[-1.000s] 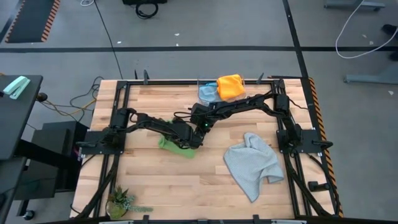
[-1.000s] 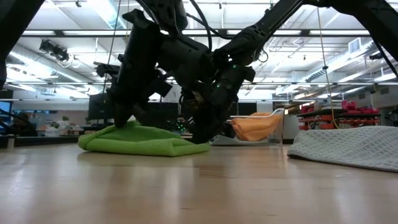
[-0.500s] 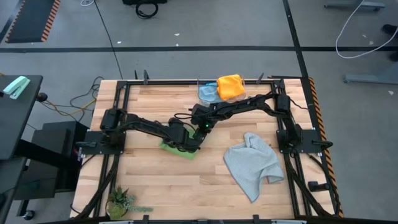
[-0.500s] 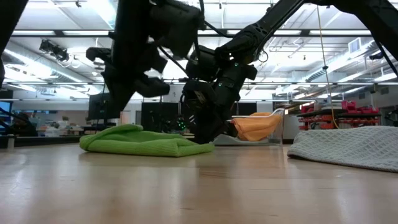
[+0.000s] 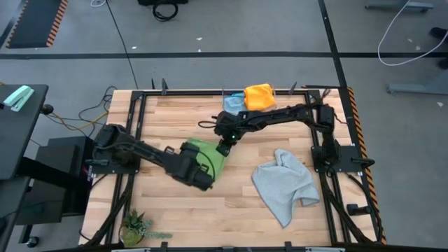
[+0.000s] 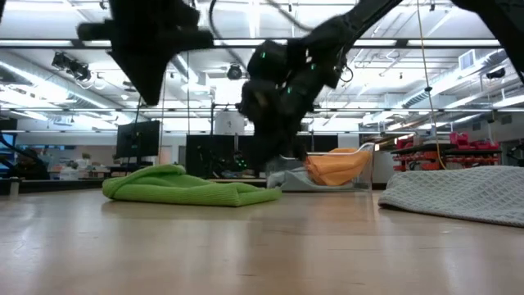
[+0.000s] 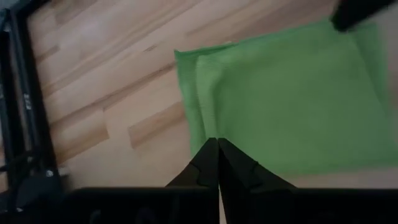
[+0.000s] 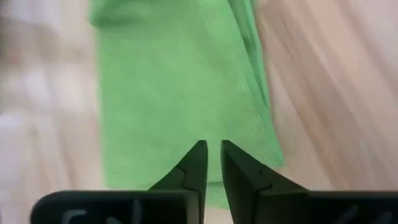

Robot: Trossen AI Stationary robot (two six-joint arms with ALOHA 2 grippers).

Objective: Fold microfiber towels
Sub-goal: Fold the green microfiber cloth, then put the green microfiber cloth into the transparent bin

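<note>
Green towel (image 5: 210, 157) lies folded mid-table; left gripper (image 7: 217, 163) clenched, empty, right gripper (image 8: 212, 163) slightly parted, both above it. Best practice: lift clear vertically, avoiding snagging the layers.

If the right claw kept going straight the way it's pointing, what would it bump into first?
Most likely the green towel. The right claw hangs just above it with its fingers slightly apart and holding nothing, and the cloth fills the view straight ahead. How big the gap is can't be told from here.
</note>
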